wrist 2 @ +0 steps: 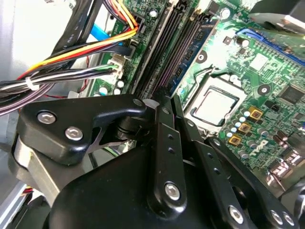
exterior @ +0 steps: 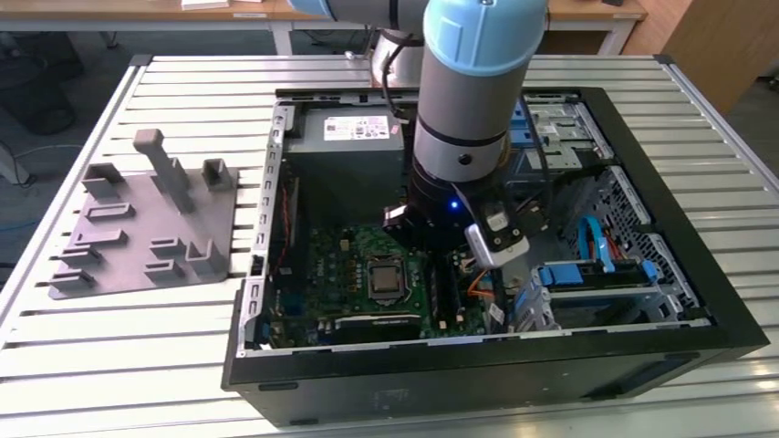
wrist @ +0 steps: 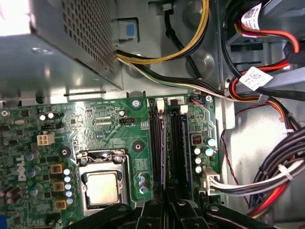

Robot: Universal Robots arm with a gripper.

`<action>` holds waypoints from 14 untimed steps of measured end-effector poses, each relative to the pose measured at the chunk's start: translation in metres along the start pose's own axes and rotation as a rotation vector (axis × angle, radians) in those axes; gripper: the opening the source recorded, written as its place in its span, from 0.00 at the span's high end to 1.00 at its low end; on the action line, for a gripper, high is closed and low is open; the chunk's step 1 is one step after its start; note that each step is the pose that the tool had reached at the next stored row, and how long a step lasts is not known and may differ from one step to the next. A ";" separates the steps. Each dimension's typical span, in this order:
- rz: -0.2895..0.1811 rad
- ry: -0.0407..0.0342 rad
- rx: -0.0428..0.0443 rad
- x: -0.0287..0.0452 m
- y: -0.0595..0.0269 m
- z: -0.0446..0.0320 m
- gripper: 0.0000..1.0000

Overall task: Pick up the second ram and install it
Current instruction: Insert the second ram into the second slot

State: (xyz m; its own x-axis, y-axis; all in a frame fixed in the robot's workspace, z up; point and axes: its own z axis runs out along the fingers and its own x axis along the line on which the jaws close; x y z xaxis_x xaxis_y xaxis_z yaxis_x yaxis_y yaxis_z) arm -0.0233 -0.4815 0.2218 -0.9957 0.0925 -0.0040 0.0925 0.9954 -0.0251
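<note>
Black-fingered gripper, jaws narrow and apparently clamped on the edge-on second ram, holds its long axis parallel to the slots at the motherboard edge.

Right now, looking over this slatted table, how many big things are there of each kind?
Robot arm: 1
Open computer case: 1
Grey holder plate: 1
Total: 3

Grey arm, pale-blue cap, black jaws (silver screws).
</note>
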 end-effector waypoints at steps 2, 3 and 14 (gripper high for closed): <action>0.000 0.0000 0.0003 0.0000 -0.0001 -0.0034 0.86; 0.000 0.0000 0.0003 0.0000 -0.0001 -0.0050 0.86; -0.009 0.0063 0.0343 -0.0017 -0.0001 -0.0074 0.86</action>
State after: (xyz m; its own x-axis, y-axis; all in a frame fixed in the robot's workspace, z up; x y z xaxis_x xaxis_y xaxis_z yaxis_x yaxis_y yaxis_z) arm -0.0216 -0.4815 0.2291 -0.9965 0.0833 0.0028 0.0830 0.9948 -0.0593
